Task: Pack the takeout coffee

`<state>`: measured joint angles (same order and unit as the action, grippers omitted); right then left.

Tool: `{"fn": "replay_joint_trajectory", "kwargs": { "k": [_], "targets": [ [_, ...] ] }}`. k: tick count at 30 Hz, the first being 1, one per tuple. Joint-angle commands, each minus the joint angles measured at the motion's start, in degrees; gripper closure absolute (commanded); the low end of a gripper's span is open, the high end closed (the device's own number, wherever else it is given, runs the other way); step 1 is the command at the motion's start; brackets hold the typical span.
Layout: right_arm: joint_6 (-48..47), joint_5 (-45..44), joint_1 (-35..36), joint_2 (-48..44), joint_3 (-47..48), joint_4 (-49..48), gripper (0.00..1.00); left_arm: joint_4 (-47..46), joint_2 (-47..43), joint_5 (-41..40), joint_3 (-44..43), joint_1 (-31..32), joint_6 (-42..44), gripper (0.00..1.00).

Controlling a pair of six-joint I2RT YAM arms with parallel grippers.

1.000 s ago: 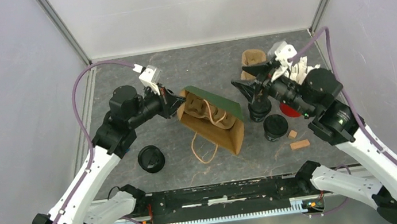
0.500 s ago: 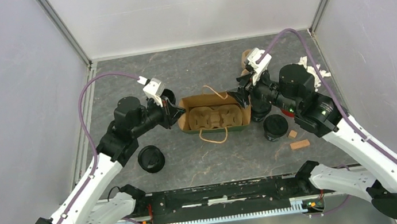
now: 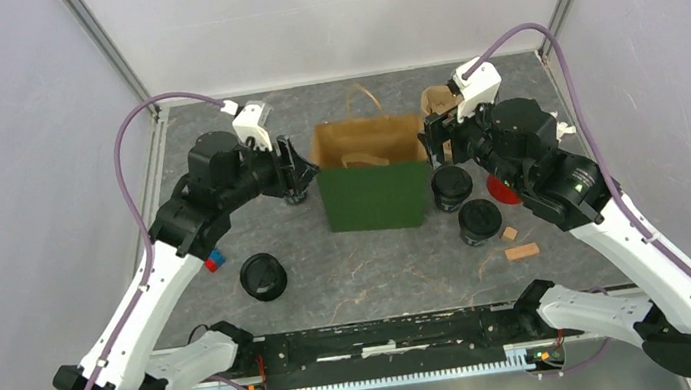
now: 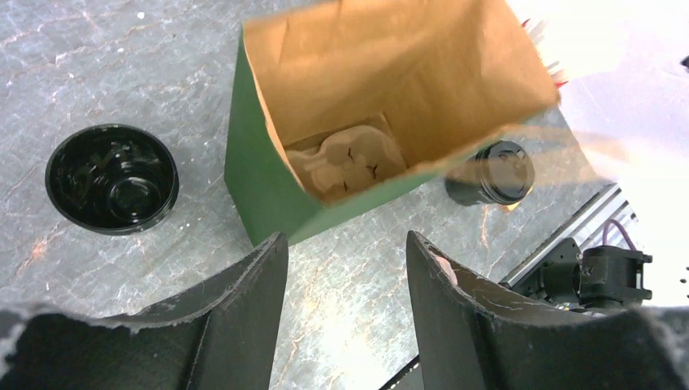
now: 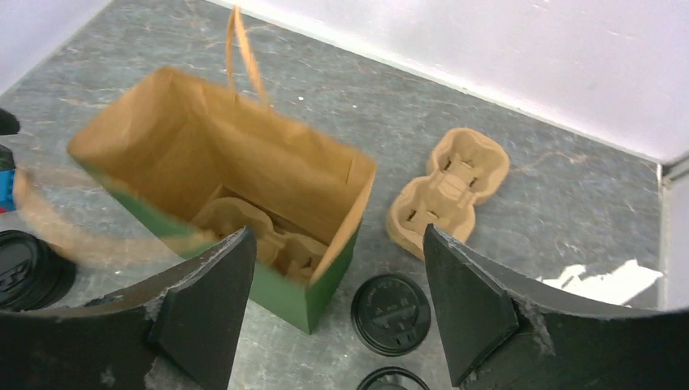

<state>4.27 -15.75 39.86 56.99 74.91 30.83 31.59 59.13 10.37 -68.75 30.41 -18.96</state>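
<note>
The green paper bag [image 3: 372, 199] stands upright and open between my arms, with a tan pulp carrier [image 4: 345, 158] at its bottom. Two black lidded takeout coffee cups [image 3: 451, 186] [image 3: 479, 221] stand right of the bag, and a third [image 3: 262, 276] is at the near left. Another black cup [image 4: 111, 179] shows beside the bag in the left wrist view. My left gripper [image 3: 303, 172] [image 4: 345, 240] is open at the bag's left end, holding nothing. At the bag's right end my right gripper [image 3: 433, 138] [image 5: 337, 234] is open wide above a lidded cup [image 5: 392, 313].
A second pulp carrier [image 5: 447, 191] lies behind the cups at the back right. The red cup [image 3: 502, 189] sits mostly under the right arm, with white packets [image 5: 609, 284] nearby. Two tan blocks [image 3: 521, 251] lie near the front right. A small blue and red item [image 3: 214, 263] is by the left arm.
The bag went from tilted on its side to standing upright. The left gripper opened and let go of the bag's edge. The right gripper opened wider.
</note>
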Motion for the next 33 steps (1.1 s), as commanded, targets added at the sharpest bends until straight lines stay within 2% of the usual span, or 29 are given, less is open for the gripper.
{"fn": "replay_joint_trajectory", "kwargs": {
  "k": [1, 4, 6, 10, 17, 24, 31, 33],
  "targets": [
    [1.1, -5.5, -0.1, -1.4, 1.0, 2.3, 0.17, 6.1, 3.3, -2.5, -4.9, 0.2, -3.0, 0.37],
    [2.2, -7.1, -0.1, -2.3, -0.2, 3.4, 0.14, 8.1, 6.0, -4.1, -9.2, 0.2, -1.8, 0.35],
    [3.8, -8.9, -0.1, -2.7, -0.9, 5.0, 0.02, 10.0, 7.5, -6.7, -12.3, 0.2, -2.5, 0.35],
    [4.6, -9.5, -0.1, -3.4, -2.1, 8.1, 0.02, 12.8, 10.1, -10.9, -16.4, 0.1, -4.5, 0.33],
    [6.0, -10.0, -0.2, -1.4, -3.0, 16.1, 0.05, 12.9, 13.7, -10.6, -16.1, 0.1, -5.4, 0.36],
    [5.8, -5.5, -0.2, -3.3, -8.0, 13.5, 0.16, 11.5, 17.5, -8.7, -15.8, 0.1, -4.1, 0.38],
    [7.0, -4.6, -0.3, -4.6, -11.2, 14.4, 0.17, 11.6, 21.6, -8.4, -16.9, 0.0, -4.1, 0.44],
    [6.6, -5.0, -0.5, -4.6, -11.6, 15.0, 0.18, 11.1, 22.2, -8.4, -17.1, -0.1, -3.7, 0.49]
  ]
}}
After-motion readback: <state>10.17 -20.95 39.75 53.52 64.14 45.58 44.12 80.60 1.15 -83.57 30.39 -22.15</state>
